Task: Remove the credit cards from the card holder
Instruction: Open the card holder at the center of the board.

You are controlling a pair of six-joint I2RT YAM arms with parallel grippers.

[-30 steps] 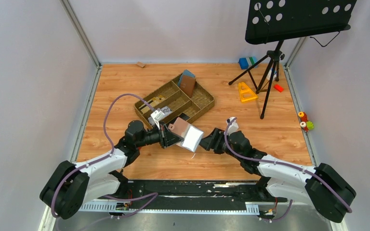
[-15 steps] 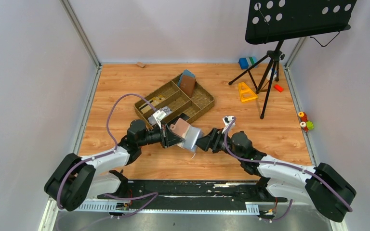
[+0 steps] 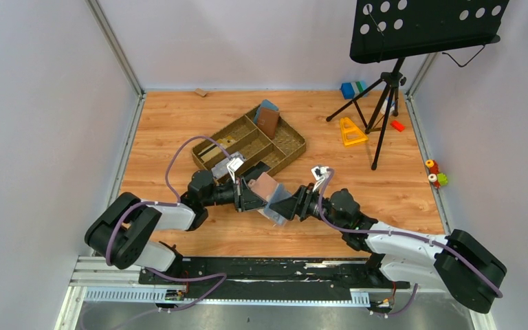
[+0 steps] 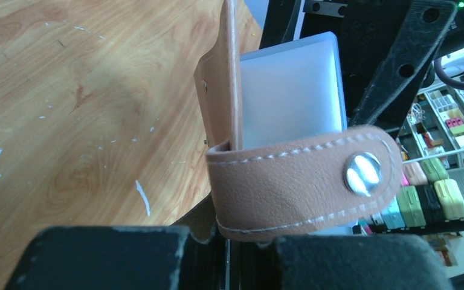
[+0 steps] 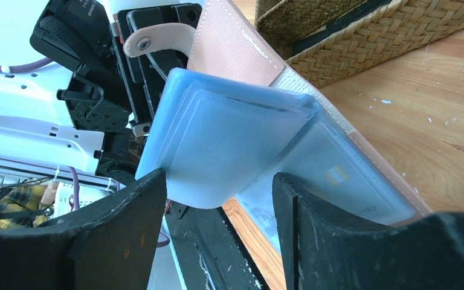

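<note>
The card holder (image 3: pixel 267 186) hangs tilted above the table between both arms, tan outside, blue-grey inside. My left gripper (image 3: pixel 247 198) is shut on its lower edge; in the left wrist view the tan closing tab (image 4: pixel 296 175) with its metal snap curls over the gripper (image 4: pixel 232 241). My right gripper (image 5: pixel 217 205) is open, its fingers on either side of the rounded blue-grey inner flap (image 5: pixel 217 133). A credit card (image 5: pixel 338 176) with a gold chip shows through a translucent pocket beside the right finger.
A woven tray (image 3: pixel 290 152) with compartments stands just behind the holder, with a reddish-brown wallet (image 3: pixel 269 122) and a blue one in it. A music stand's tripod (image 3: pixel 385 96), a yellow triangle (image 3: pixel 351 130) and small toys (image 3: pixel 436 173) are at the right.
The right gripper has come leftwards up to the holder, its fingers now round the inner flap. The left gripper has turned a little, and the holder has tilted more steeply.
</note>
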